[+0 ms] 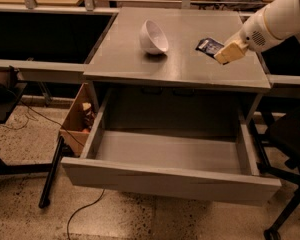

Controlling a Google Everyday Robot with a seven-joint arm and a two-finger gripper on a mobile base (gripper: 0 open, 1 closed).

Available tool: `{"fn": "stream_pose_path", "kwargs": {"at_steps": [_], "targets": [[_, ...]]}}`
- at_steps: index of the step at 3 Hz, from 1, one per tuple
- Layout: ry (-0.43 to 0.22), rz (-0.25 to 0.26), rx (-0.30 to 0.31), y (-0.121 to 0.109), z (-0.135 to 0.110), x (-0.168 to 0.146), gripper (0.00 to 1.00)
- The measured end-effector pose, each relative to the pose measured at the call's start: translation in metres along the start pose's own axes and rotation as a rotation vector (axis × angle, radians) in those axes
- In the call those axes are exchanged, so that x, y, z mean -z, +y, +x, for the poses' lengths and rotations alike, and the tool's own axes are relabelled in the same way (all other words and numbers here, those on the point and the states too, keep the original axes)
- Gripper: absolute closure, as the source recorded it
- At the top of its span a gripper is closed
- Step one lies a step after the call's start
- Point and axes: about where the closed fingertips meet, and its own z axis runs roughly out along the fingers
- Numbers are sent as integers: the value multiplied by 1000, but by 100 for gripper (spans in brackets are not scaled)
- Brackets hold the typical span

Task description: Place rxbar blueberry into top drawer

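The rxbar blueberry (208, 46), a small dark bar with pale lettering, is over the right part of the grey table top (180, 66). My gripper (226, 53) is at the bar's right end, its tan fingers shut on it, with the bar sticking out to the left. The bar is clear of the table. My white arm reaches in from the upper right. The top drawer (165, 153) is pulled wide open below the table, and nothing shows inside it.
A white bowl (153, 36) lies tipped on its side at the table's middle left. A brown cardboard box (79, 115) sits on the floor left of the drawer. A black stand leg (50, 176) is at lower left, and a black chair (290, 134) at right.
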Motion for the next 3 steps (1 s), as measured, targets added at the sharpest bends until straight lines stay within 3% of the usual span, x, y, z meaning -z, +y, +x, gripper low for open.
{"fn": "stream_pose_path", "kwargs": {"at_steps": [1,2,3], "targets": [[17,-49,113,62,2,12,100],[68,-102,189,110,15,-2,100],[119,-146,223,134,29,-32,100]]}}
